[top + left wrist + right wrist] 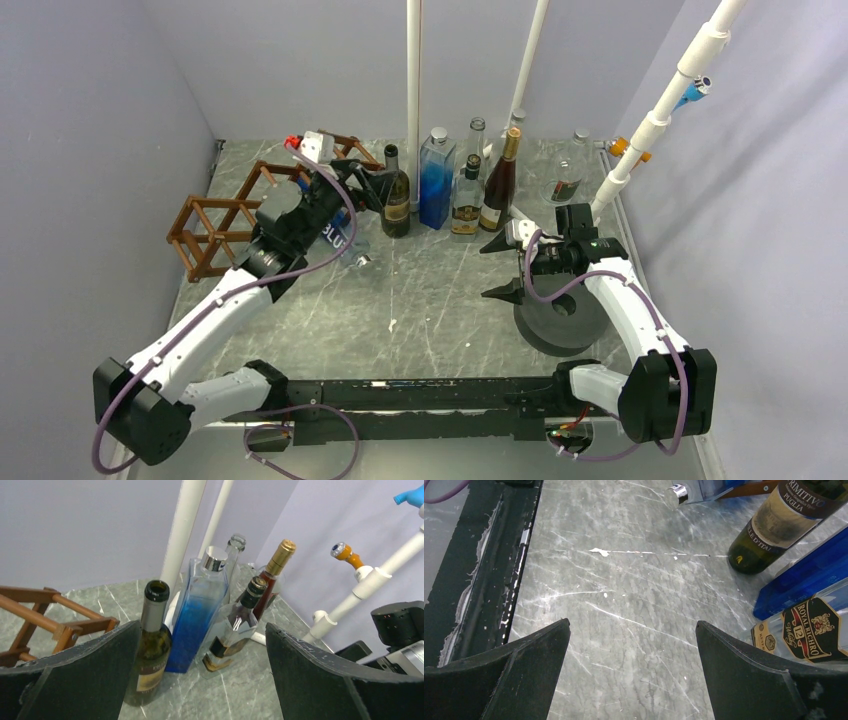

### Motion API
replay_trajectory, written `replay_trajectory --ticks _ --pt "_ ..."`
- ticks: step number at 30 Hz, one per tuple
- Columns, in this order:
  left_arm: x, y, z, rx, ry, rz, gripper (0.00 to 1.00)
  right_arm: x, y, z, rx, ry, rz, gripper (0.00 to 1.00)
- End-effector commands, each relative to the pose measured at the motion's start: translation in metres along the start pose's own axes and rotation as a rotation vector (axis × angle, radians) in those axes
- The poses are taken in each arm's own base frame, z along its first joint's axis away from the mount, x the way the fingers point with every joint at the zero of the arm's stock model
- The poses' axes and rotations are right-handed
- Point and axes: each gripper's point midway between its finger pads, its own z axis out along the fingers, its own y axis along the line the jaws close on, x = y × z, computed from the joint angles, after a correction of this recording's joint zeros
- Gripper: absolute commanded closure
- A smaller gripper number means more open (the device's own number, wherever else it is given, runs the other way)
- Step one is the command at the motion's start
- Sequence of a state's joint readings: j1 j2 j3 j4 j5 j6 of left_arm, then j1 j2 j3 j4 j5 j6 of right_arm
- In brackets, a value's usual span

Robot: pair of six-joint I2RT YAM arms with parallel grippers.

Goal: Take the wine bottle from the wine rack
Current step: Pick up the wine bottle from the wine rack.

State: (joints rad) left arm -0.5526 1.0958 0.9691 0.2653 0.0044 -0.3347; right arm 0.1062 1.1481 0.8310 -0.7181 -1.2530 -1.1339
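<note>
Wine bottle (397,205) stands upright on the table (430,300), upper centre of overhead frame, right of the wine rack (215,232), outside its cells. Left fingers (85,675) spread beside it, right fingers (749,675) spread, empty. Removal looks done; next I'd back the left arm off without clipping it.

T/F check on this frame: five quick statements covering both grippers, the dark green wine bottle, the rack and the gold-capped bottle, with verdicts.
1. The left gripper and right gripper are both open and empty. True.
2. The dark green wine bottle lies on its side. False: it stands upright on the table.
3. That bottle's mouth is uncapped. True, going by the left wrist view.
4. The wine rack sits on the right side of the table. False: it is on the left, beside the left arm.
5. The gold-capped bottle stands upright. True.
</note>
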Motion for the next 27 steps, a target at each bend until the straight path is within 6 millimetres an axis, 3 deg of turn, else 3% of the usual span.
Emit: replay_trajectory --ticks 1,8,20,27 --pt "0.001 -0.006 -0.020 0.023 0.006 -0.080 0.01 -0.006 -0.001 -0.002 0.003 -0.013 -0.035 0.01" --pt "0.006 -0.004 -0.047 -0.008 0.009 -0.172 0.00 -0.004 -0.002 -0.002 0.004 -0.011 -0.033 0.01" --pt "0.044 0.002 -0.074 -0.047 0.074 -0.360 0.00 -0.003 -0.002 -0.003 0.008 -0.008 -0.034 0.01" --pt "0.072 0.017 -0.089 -0.125 0.100 -0.444 0.00 -0.002 -0.002 -0.002 0.007 -0.007 -0.031 0.01"
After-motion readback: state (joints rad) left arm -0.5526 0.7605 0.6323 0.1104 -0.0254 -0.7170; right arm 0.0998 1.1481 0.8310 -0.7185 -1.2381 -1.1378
